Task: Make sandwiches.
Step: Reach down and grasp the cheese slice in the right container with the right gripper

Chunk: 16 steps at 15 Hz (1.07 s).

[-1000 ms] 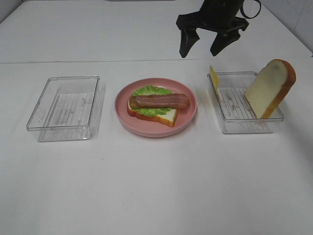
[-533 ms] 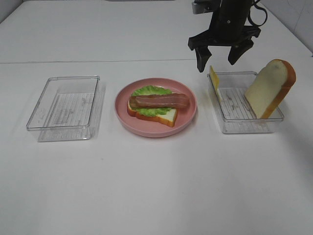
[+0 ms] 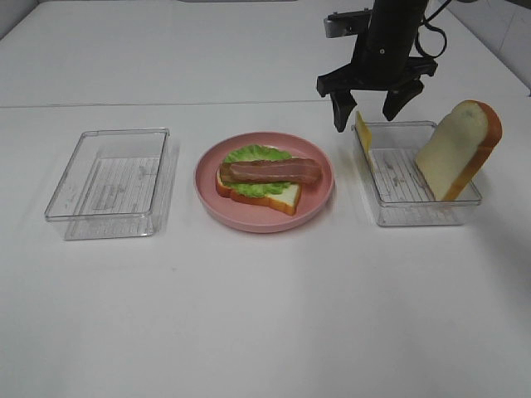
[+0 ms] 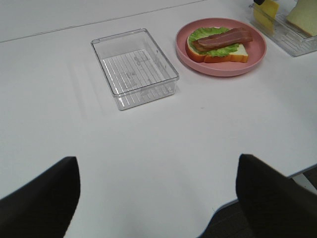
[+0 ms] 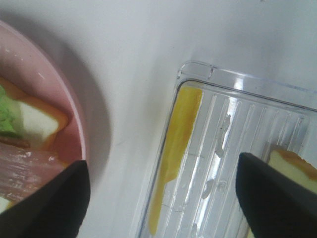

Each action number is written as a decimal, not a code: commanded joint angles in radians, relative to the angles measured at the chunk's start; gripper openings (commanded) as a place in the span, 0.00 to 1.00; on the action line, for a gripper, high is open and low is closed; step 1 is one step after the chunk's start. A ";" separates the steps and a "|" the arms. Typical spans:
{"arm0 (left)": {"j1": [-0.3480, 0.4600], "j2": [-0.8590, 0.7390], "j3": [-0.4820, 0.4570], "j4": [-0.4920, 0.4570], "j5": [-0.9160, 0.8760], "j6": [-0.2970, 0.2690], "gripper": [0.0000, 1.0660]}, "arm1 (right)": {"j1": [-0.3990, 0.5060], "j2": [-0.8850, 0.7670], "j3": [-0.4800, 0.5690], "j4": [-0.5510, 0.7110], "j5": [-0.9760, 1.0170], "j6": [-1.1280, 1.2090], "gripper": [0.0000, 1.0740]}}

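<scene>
A partly built sandwich (image 3: 267,177) lies on the pink plate (image 3: 207,197): a bread slice, green lettuce and bacon strips. A yellow cheese slice (image 3: 362,131) stands on edge against the left wall of the right-hand clear tray (image 3: 415,214). A second bread slice (image 3: 460,149) leans against that tray's right wall. My right gripper (image 3: 365,116) hangs open just above the cheese, one finger on each side of it. In the right wrist view the cheese (image 5: 178,129) lies between the open fingers (image 5: 49,198). My left gripper (image 4: 156,163) is open over bare table, far from the sandwich (image 4: 220,42).
An empty clear tray (image 3: 108,178) sits left of the plate, also seen in the left wrist view as the clear tray (image 4: 133,67). The white table's front edge shows near the left gripper. A seam line runs across the table behind the trays.
The right gripper has moved right and down, from behind the plate to just over the cheese at the tray's left wall. The left arm has not moved.
</scene>
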<state>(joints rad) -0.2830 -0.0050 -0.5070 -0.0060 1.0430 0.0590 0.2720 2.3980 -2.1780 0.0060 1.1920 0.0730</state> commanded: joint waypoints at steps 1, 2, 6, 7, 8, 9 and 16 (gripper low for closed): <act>-0.003 -0.022 0.004 -0.011 -0.017 -0.005 0.75 | -0.019 0.027 -0.005 0.018 -0.004 0.008 0.62; -0.003 -0.022 0.004 -0.011 -0.017 -0.005 0.75 | -0.021 0.036 -0.005 0.013 -0.003 0.008 0.58; -0.003 -0.022 0.004 -0.011 -0.017 -0.005 0.75 | -0.021 0.037 -0.005 0.017 -0.004 0.008 0.46; -0.003 -0.022 0.004 -0.011 -0.017 -0.005 0.75 | -0.021 0.037 -0.005 0.018 -0.005 0.007 0.45; -0.003 -0.022 0.004 -0.011 -0.017 -0.005 0.75 | -0.021 0.037 -0.005 0.019 -0.005 0.007 0.45; -0.003 -0.022 0.004 -0.011 -0.017 -0.005 0.75 | -0.021 0.037 -0.005 0.022 -0.006 0.007 0.45; -0.003 -0.022 0.004 -0.011 -0.017 -0.005 0.75 | -0.021 0.039 -0.005 0.020 -0.027 0.004 0.45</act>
<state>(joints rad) -0.2830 -0.0050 -0.5070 -0.0060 1.0430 0.0590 0.2540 2.4320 -2.1780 0.0260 1.1670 0.0740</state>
